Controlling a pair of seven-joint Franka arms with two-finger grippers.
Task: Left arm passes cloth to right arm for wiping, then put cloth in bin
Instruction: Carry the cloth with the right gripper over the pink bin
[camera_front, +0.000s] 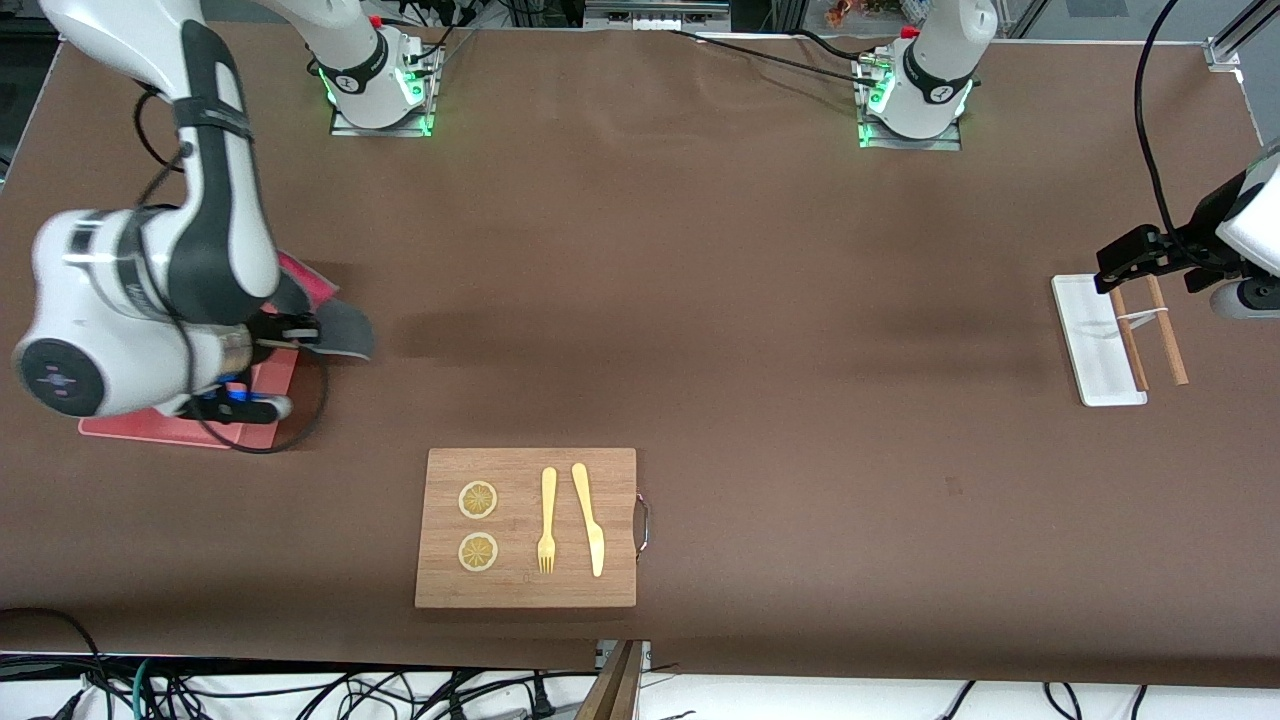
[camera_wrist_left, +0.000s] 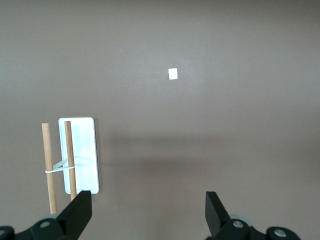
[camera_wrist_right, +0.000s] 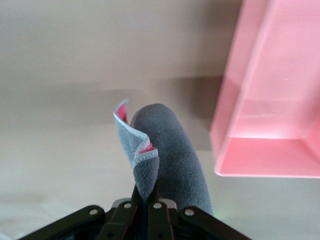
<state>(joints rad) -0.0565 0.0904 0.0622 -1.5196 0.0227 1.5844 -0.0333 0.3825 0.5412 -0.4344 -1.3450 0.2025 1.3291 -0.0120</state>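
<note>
The right gripper, pinched on the cloth, hangs just beside the pink bin (its open mouth toward the right arm's end), while the left gripper waits spread wide near the white tray.

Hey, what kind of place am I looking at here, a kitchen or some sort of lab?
Most likely a robotics lab staged as a kitchen task. Two arm bases are bolted to a brown-covered table, cables trail along its edges, and a wooden board carries a neatly laid fork and knife.
</note>
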